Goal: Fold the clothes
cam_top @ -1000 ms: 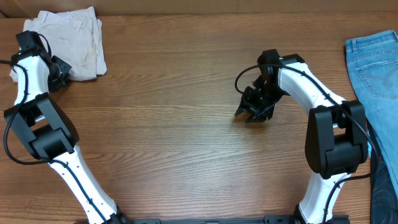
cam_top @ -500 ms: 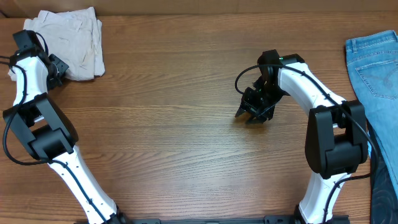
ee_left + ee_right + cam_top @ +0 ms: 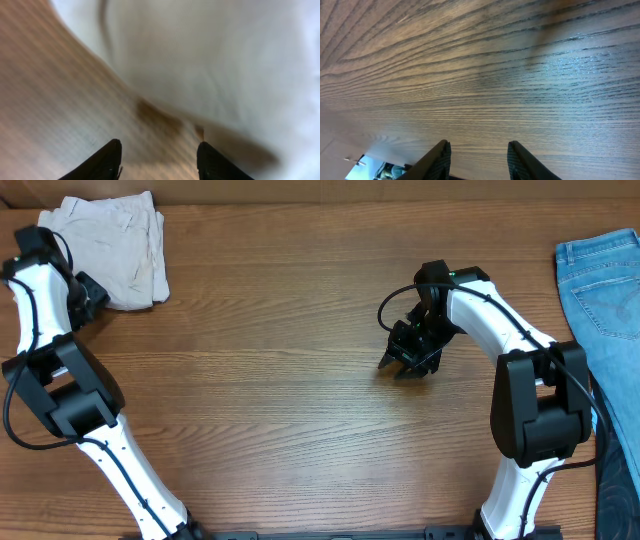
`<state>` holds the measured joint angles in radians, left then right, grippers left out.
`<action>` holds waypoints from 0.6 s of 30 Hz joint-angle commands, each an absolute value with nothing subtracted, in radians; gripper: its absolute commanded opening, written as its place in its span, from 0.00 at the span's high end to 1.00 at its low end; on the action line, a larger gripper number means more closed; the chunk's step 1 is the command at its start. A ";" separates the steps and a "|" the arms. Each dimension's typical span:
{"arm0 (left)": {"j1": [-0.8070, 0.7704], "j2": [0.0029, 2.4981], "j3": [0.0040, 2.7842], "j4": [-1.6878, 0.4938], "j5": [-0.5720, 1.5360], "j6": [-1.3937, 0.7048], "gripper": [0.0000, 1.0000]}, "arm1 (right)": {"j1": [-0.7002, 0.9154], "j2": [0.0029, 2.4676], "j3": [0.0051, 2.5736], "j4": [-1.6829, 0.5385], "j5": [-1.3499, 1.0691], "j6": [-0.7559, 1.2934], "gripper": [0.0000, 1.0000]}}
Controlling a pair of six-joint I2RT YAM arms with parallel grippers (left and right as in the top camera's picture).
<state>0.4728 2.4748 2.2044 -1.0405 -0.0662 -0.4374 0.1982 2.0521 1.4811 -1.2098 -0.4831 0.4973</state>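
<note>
I am looking at the shorts (image 3: 105, 245), lying in a folded pile on the desk (image 3: 270, 420) in the upper left of the overhead frame. My left gripper (image 3: 159, 145) is hanging just beside the pile's lower left edge, fingers spread and nothing between them. I am guessing it has just let go of the pile and is moving away. My right gripper (image 3: 479, 145) is hanging over bare wood in the middle, also spread and empty, well apart from the cloth. The left wrist picture is coming out blurry, so I cannot tell which part of the shorts it shows. Blue jeans (image 3: 605, 275) are getting cut off at the right edge.
</note>
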 commanded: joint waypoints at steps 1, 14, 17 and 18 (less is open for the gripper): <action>0.472 2.490 2.352 -1.138 -0.109 -0.426 0.49 | 0.197 2.006 1.500 -1.210 -0.491 0.496 0.59; 0.471 2.490 2.890 -1.624 0.176 -0.459 0.28 | 0.100 1.753 1.501 -1.345 -0.488 0.364 0.48; 0.464 2.490 3.014 -1.691 0.284 -0.449 0.29 | 0.075 1.663 1.501 -1.402 -0.484 0.332 0.46; 0.458 2.490 3.057 -1.690 0.327 -0.427 0.28 | 0.068 1.628 1.501 -1.419 -0.474 0.332 0.45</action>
